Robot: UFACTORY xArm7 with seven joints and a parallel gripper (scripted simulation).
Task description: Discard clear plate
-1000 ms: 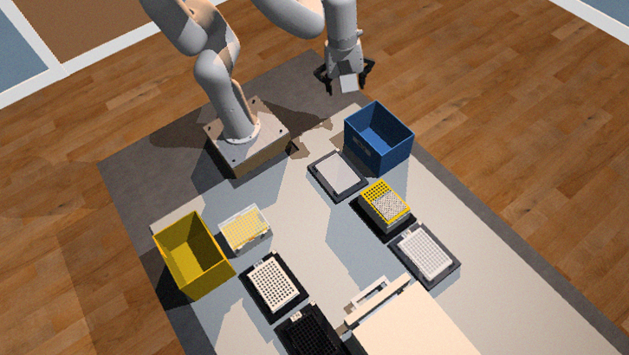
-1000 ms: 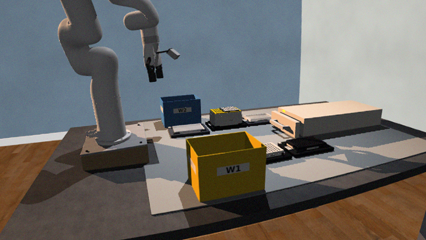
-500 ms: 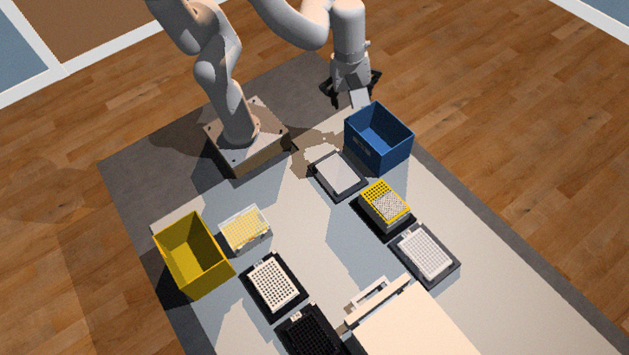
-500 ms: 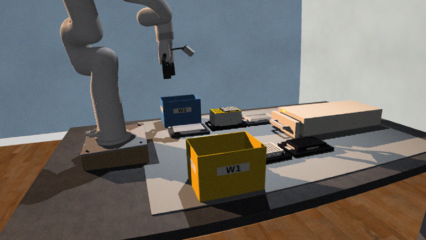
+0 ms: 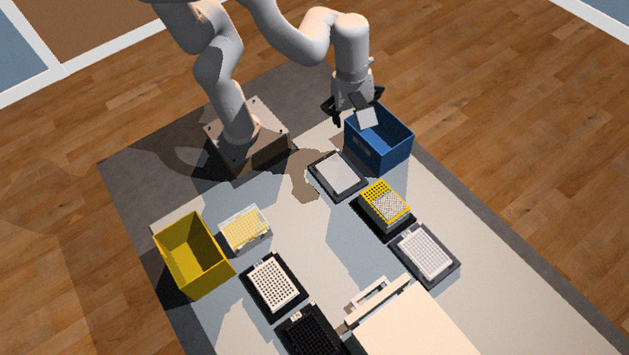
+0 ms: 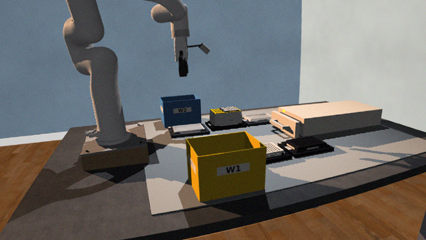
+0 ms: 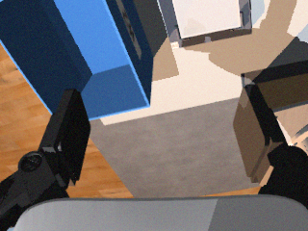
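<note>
Open, empty pincer [image 6: 182, 65] hangs high above blue bin's [image 6: 180, 110] rim

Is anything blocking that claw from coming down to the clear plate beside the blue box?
Nothing visible does. The open gripper hangs high above the blue bin; the clear plate lies uncovered in its nest just beside that bin.

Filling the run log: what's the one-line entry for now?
phase: approach | gripper: open, empty, above blue bin | clear plate: in nest | yellow bin: upright
</note>
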